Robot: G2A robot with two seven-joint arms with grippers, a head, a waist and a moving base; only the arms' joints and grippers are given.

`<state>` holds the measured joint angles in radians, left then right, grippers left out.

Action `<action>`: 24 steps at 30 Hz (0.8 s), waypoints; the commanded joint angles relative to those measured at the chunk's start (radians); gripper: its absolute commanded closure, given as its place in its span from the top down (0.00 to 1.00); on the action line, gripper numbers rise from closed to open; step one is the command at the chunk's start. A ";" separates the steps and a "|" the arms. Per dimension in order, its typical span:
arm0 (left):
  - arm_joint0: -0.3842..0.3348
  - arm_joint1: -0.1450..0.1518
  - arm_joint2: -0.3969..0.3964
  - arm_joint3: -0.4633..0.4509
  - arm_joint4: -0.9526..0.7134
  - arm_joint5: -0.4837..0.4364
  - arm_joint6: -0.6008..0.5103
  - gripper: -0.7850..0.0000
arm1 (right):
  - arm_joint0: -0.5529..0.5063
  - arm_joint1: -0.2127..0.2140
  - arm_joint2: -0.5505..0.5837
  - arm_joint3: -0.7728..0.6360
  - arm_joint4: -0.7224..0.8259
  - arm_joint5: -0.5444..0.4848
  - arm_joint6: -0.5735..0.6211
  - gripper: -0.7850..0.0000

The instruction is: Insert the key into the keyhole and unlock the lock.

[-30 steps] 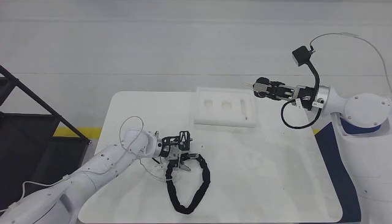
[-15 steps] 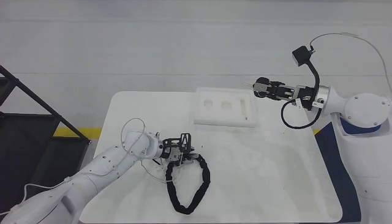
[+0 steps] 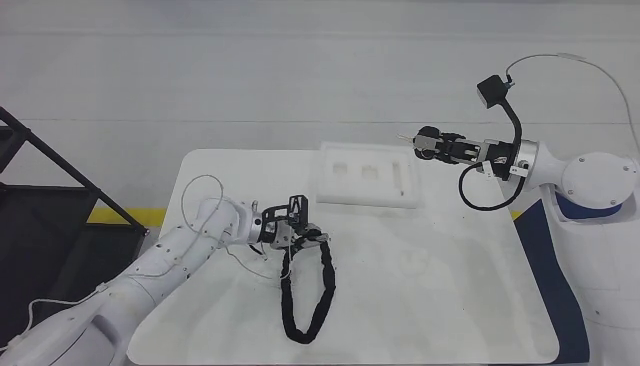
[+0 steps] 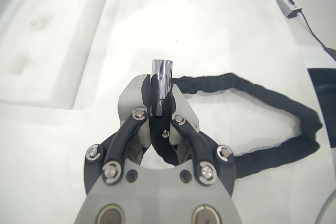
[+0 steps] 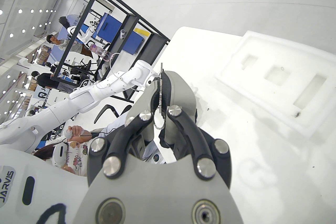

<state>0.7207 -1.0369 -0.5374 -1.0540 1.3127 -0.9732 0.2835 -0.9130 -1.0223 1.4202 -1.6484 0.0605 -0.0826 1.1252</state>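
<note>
A chain lock in a black fabric sleeve (image 3: 318,296) lies on the white table (image 3: 450,296). My left gripper (image 3: 295,228) is shut on its chrome lock cylinder (image 4: 162,78), which sticks out past the fingertips while the sleeve (image 4: 262,96) loops away behind it. The left gripper (image 4: 159,86) holds this end slightly off the table. My right gripper (image 3: 425,143) hangs in the air past the far right end of the foam tray. It (image 5: 162,83) is shut on a flat metal key (image 5: 160,88), whose ring hangs between the fingers.
A white foam tray (image 3: 370,174) with rectangular recesses sits at the table's far middle. A black metal rack (image 3: 50,206) stands off the table's left side. A dark mat (image 3: 545,276) runs along the right edge.
My left gripper has lifted the lock's cylinder end and drawn it slightly toward the far side, pulling the chain loop longer and narrower. The right arm has stayed still.
</note>
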 commanded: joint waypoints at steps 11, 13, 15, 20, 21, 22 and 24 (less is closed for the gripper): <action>0.028 0.073 -0.148 -0.215 0.027 -0.030 0.162 0.00 | 0.020 0.002 -0.113 0.015 -0.018 0.074 0.147 0.00; 0.039 0.080 -0.171 -0.245 0.049 -0.009 0.189 0.00 | 0.030 0.002 -0.134 0.019 -0.014 0.101 0.176 0.00; 0.048 0.084 -0.188 -0.273 0.072 0.011 0.220 0.00 | 0.045 0.003 -0.158 0.014 -0.019 0.126 0.216 0.00; 0.053 0.085 -0.208 -0.307 0.125 0.038 0.297 0.00 | 0.078 0.002 -0.201 -0.011 -0.008 0.169 0.265 0.00; 0.052 0.083 -0.208 -0.309 0.135 0.045 0.318 0.00 | 0.083 0.002 -0.206 -0.014 -0.006 0.171 0.270 0.00; 0.051 0.081 -0.208 -0.310 0.149 0.058 0.340 0.00 | 0.088 0.002 -0.209 -0.020 -0.003 0.170 0.273 0.00; 0.052 0.078 -0.206 -0.304 0.169 0.076 0.380 0.00 | 0.094 0.001 -0.212 -0.036 0.011 0.125 0.265 0.00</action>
<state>0.7720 -0.9571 -0.7449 -1.3618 1.4709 -0.9076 0.6393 -0.8212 -1.0204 1.2086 -1.6771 0.0638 0.0750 1.3952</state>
